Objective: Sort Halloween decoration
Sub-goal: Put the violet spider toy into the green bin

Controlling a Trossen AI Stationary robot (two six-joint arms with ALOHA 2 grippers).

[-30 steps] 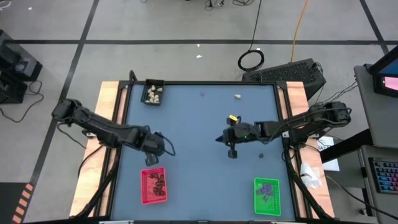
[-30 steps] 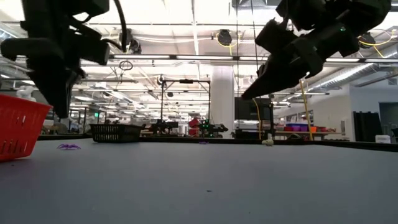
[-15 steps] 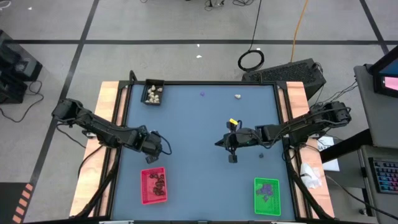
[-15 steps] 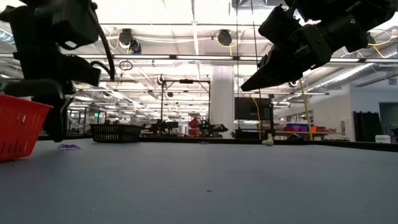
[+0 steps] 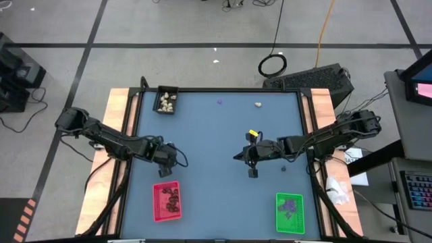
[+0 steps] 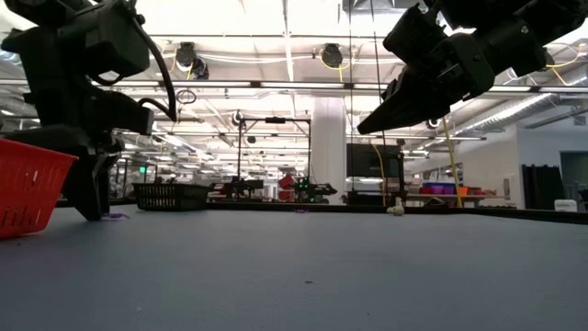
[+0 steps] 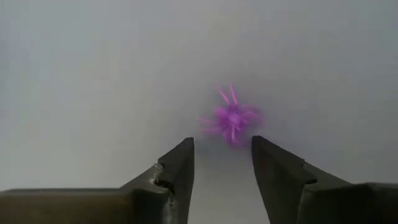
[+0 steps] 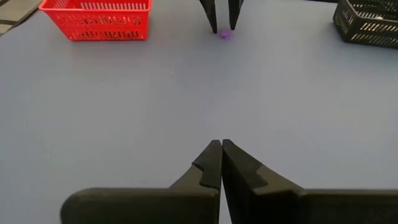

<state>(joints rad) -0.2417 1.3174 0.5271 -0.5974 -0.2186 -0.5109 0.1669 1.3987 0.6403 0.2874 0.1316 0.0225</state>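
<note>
Just ahead of the left gripper [image 7: 222,160], whose jaws stand parted, lies a purple spider [image 7: 231,118]; advance, centre it, then close. Right gripper [image 8: 221,163] waits, jaws closed.

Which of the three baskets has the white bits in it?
The black basket at the far left corner of the table holds the white bits. The red basket holds dark pieces, and the green basket holds purple ones.

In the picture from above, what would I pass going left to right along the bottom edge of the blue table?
Red tray with dark bits in it → a bare stretch of table → green tray with purple bits in it.
</note>
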